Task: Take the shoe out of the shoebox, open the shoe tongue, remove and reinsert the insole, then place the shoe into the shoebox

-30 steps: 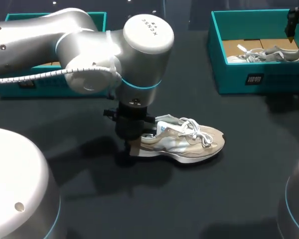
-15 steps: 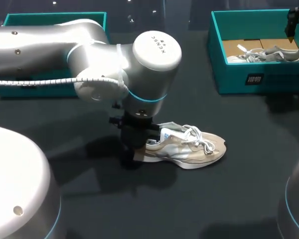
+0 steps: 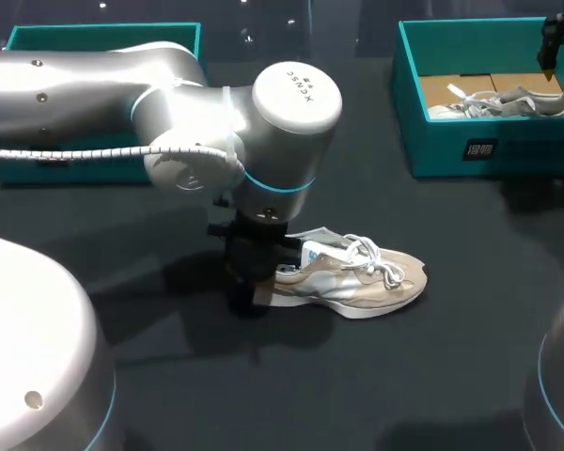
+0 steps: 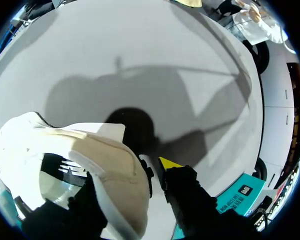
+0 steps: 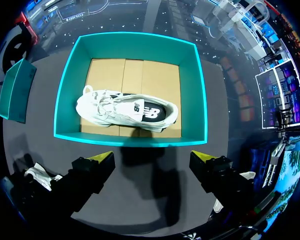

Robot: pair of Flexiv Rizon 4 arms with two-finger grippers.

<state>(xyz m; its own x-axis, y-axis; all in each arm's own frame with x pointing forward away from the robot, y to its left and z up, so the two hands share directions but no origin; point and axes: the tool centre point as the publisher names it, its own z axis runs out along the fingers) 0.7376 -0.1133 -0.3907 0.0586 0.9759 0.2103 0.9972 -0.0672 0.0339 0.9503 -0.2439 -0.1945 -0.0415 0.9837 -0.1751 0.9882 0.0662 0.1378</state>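
A beige and silver shoe (image 3: 357, 277) with white laces lies on its sole on the dark table, toe to the right. My left gripper (image 3: 254, 296) points down at its heel. In the left wrist view the beige heel (image 4: 117, 172) sits between the open fingers of the left gripper (image 4: 132, 175). A thin strip of table shows between the heel and the yellow-tipped finger (image 4: 170, 163). My right gripper (image 5: 154, 159) hangs open above the teal shoebox (image 5: 125, 141) at the back right. That shoebox (image 3: 451, 150) holds a second white shoe (image 5: 125, 111).
Another teal box (image 3: 38, 155) stands at the back left, mostly hidden behind my left arm (image 3: 122, 103). The second shoe (image 3: 508, 101) lies on brown cardboard inside the right box. Open table lies in front of and to the right of the beige shoe.
My left arm shifted a little to the right and set the shoe down flat. Its fingers have since spread apart at the heel. The right arm has not moved.
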